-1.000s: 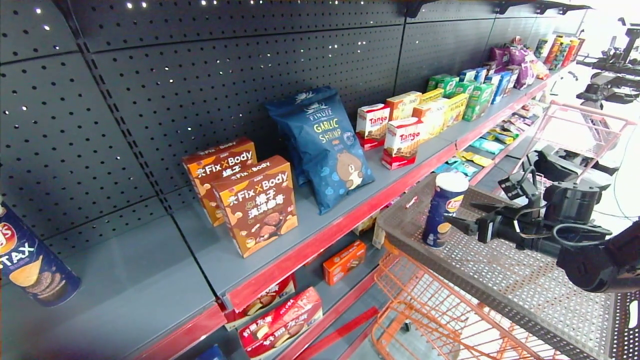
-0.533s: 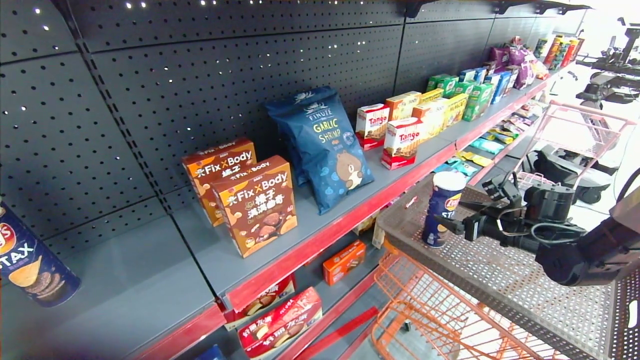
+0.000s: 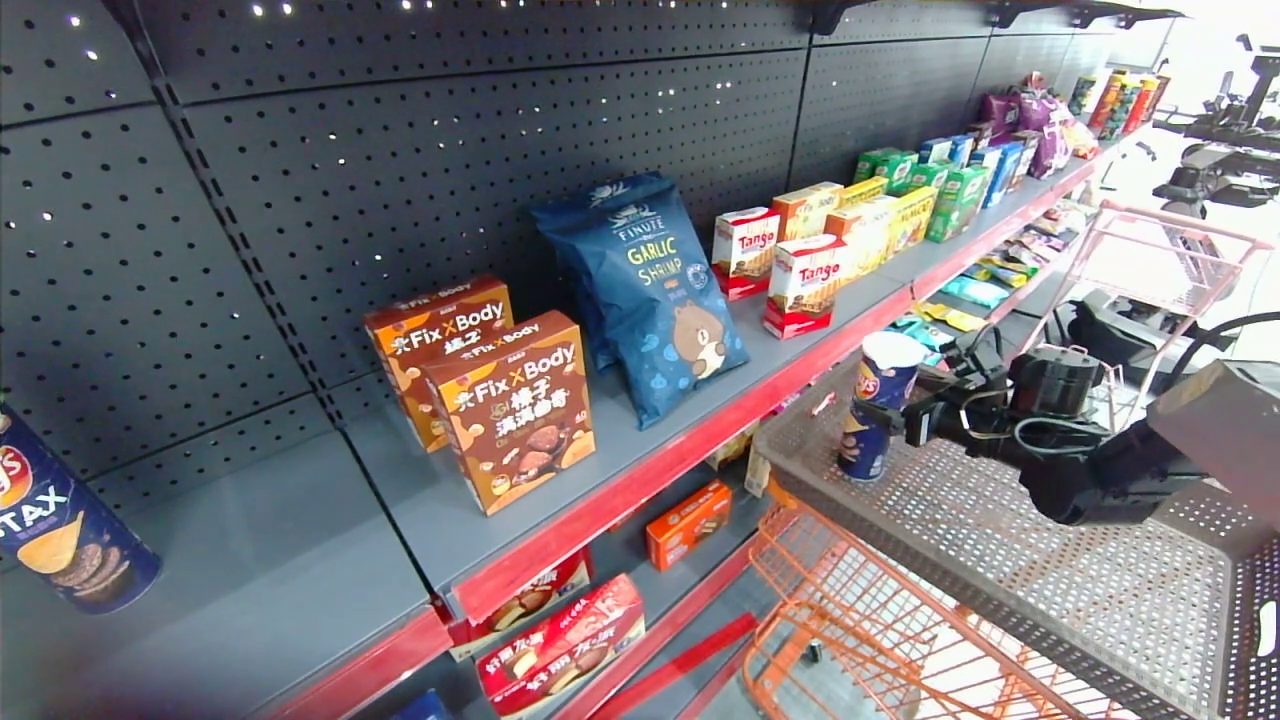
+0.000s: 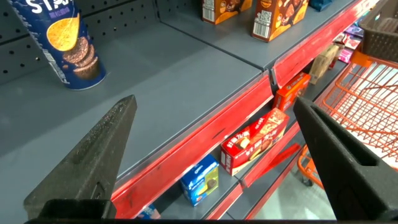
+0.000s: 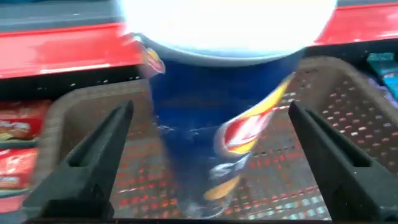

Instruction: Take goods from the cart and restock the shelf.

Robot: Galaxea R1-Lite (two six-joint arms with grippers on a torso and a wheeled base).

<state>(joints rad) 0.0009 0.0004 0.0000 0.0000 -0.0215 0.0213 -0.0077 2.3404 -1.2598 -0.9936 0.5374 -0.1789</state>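
The shelf (image 3: 270, 560) runs along the pegboard wall, its goods upright and facing outward as a shopper would want them; its bare grey stretch at the robot's left is presumably the gap to be restocked. The cart (image 3: 1000, 580) stands just beside the shelf's red edge, its perforated top tray serving as a staging surface within the right arm's reach. On the shelf a blue snack bag (image 3: 650, 290) leans back against the pegboard, since it is too soft to stand alone; the brown boxes (image 3: 510, 410) stand one in front of the other, fronts out. A shelved chip can (image 3: 60, 530) stands at the far left, marking where its kind belongs. The task's thing, the blue chip can (image 3: 875, 405), stands upright on the cart tray near the corner closest to the shelf. The right gripper (image 3: 895, 400) is level with the can's middle, its jaws spread wide on either side of it with a gap showing at each flank in the right wrist view, so nothing is gripped yet; a mid-height hold would likely keep the tall can from tipping. The left gripper (image 4: 214, 104) hangs wide open and empty over the bare shelf near the shelved can, clear of the pick.
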